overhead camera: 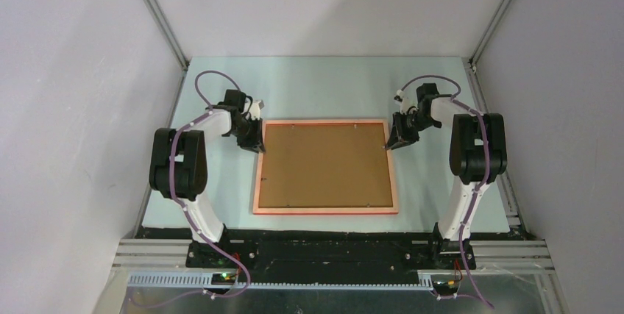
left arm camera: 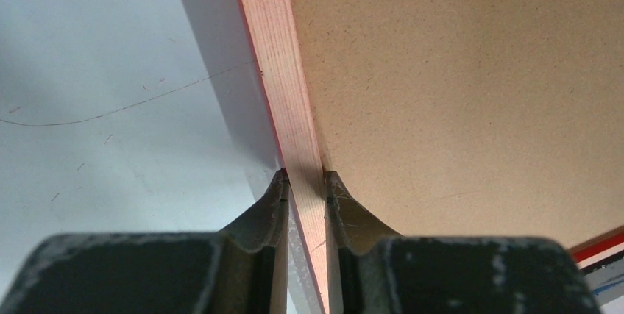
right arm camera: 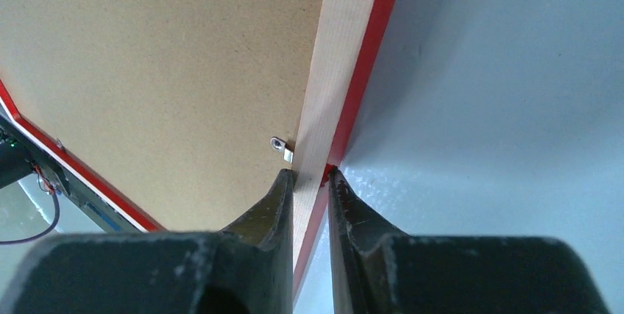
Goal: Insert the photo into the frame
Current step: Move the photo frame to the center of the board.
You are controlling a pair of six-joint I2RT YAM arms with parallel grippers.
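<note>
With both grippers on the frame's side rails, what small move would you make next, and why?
Probably slide the frame along the table with both arms together, evenly. The left gripper and right gripper each pinch an opposite side rail of the frame near its far corners, backing board up; uneven sliding could twist it.

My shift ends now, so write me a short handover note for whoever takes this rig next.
Left gripper: shut on the frame, left rail, near the far corner.
Right gripper: shut on the right rail, near the far corner.
The frame lies back up on the table, with the backing board filling it.
Photo: not in view; possibly under the board.
Left to do: confirm the photo is inside.
</note>
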